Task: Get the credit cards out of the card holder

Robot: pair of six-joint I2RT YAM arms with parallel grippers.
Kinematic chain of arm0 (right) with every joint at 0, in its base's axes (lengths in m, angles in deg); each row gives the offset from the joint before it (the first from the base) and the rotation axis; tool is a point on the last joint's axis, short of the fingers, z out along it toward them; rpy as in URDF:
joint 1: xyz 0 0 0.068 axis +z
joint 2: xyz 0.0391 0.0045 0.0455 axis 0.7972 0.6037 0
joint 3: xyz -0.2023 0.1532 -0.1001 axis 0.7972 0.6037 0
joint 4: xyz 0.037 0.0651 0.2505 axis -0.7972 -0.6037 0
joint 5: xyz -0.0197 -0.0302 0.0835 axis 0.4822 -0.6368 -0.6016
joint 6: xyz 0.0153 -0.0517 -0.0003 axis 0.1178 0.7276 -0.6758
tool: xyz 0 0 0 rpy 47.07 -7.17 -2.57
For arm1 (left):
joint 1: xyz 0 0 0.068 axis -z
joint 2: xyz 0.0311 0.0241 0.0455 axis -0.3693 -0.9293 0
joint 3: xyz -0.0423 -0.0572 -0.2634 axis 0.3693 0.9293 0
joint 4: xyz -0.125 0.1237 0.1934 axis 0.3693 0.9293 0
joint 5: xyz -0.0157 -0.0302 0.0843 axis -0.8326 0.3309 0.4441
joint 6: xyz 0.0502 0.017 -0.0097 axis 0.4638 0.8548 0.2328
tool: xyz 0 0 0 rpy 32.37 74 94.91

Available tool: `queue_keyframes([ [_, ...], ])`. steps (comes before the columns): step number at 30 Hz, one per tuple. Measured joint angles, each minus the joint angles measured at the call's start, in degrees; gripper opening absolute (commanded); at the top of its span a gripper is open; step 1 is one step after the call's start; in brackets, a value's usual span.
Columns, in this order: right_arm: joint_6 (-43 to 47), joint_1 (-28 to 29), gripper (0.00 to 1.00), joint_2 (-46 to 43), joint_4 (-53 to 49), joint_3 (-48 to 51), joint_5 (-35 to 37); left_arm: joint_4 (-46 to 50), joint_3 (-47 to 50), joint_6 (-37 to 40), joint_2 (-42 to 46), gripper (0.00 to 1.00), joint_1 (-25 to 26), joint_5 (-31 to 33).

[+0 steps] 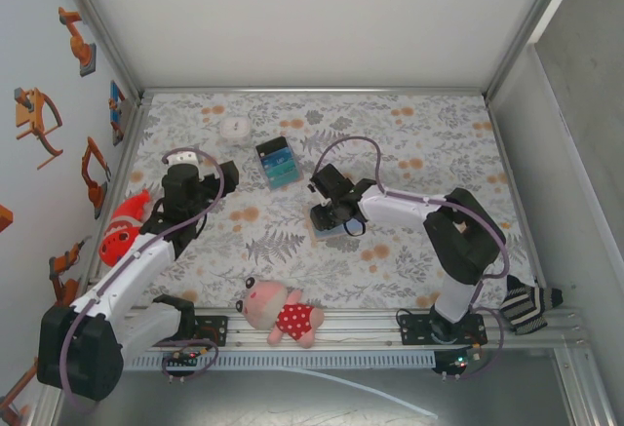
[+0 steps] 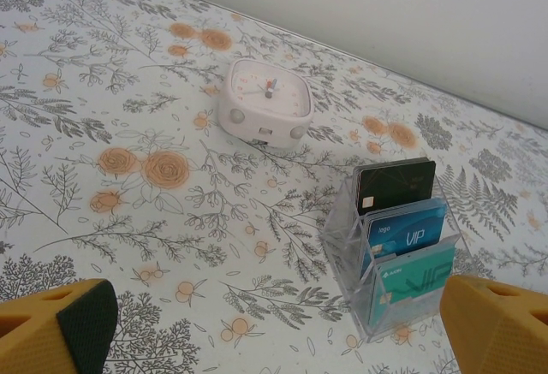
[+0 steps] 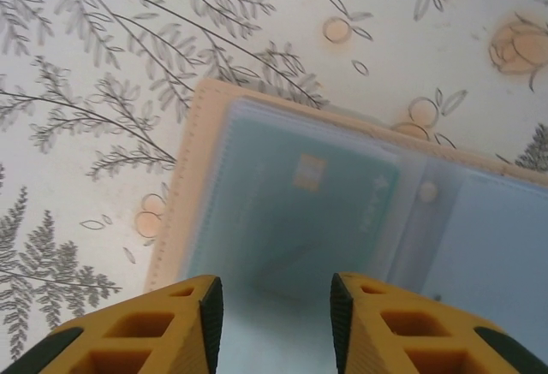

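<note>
We're holding the right pincer (image 3: 274,310), part-spread and empty, over the holder (image 3: 175,207) lying open on the tabletop (image 3: 86,49), left pincer (image 2: 282,327) spread wide; closing here we're risking pinching the sleeve (image 3: 244,147) with the card (image 3: 325,198) and dragging the holder up.

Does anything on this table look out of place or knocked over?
Nothing looks spilled or broken. The oddest bit is the pink plush pig, lying at the near edge partly over the metal rail rather than fully on the flowered cloth.

Card (image 3: 300,211) inside card holder (image 3: 177,220)
</note>
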Motion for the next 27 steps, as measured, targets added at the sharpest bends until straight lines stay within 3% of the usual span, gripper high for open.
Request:
queue_keyframes([
  [14,0.83,2.80,0.58,3.23,-1.57,-1.42,1.90,-0.90,-0.02,-2.14,-0.13,0.97,0.00,0.02],
  [21,0.50,2.97,0.58,3.34,-0.94,-1.01,2.10,-0.87,-0.02,-2.34,0.66,0.97,0.00,0.04],
  [27,0.20,3.04,0.51,3.50,-0.17,-0.85,2.56,-0.98,-0.02,-2.80,1.22,0.97,0.00,0.07],
])
